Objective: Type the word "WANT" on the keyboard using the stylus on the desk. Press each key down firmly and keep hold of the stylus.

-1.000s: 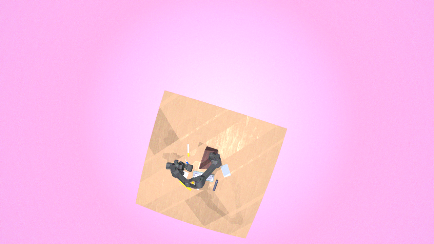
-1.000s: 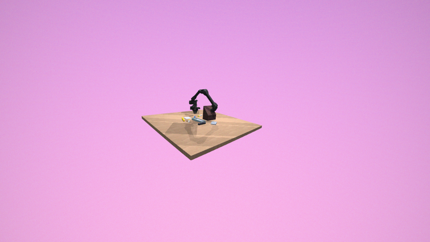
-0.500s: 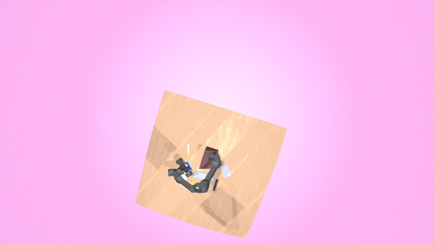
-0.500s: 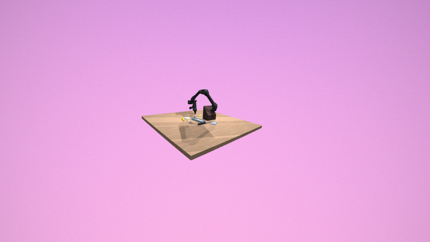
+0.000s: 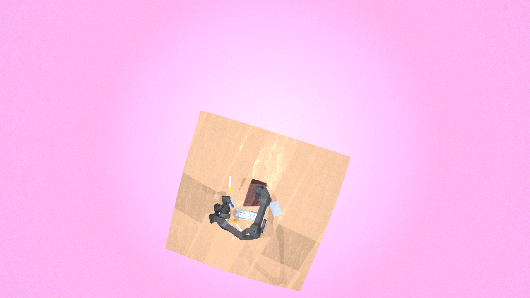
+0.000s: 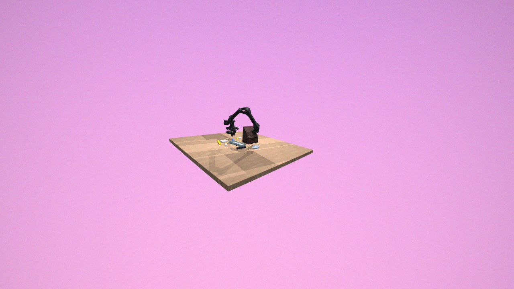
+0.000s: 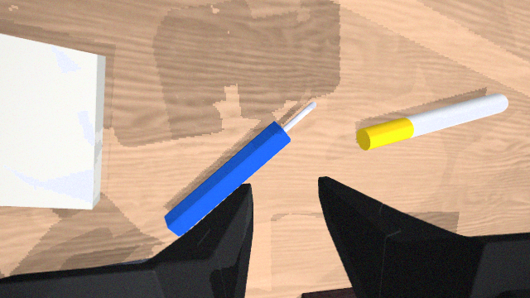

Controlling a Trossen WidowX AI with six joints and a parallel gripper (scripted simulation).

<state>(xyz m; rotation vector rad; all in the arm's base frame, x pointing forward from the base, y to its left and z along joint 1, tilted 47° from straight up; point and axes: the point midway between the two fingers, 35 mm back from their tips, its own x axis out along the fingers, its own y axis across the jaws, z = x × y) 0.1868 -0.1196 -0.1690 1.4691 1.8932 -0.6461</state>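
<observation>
The blue stylus [image 5: 232, 203] [image 6: 232, 139] [image 7: 232, 174] lies flat on the desk, its thin white tip toward the upper right in the wrist view. My gripper [image 6: 233, 135] [image 7: 285, 189] is partly open and empty above the desk. In the wrist view its left finger overlaps the lower side of the stylus handle, and no part of the stylus is between the fingers. The fingertips are hidden by the arm in the top view. The keyboard [image 5: 246, 214] [image 6: 237, 143] lies near the dark base block, its right end partly covered by the arm in the top view. Its letters are too small to read.
A white and yellow marker [image 5: 229, 183] [image 7: 455, 114] lies beyond the stylus tip. A white block [image 6: 223, 141] [image 7: 45, 124] lies on the other side. Near the keyboard are a dark cylinder [image 5: 263, 226] [image 6: 240, 147], a light blue pad [image 5: 275, 208] [image 6: 255, 147] and the dark base block [image 5: 251, 196] [image 6: 247, 136].
</observation>
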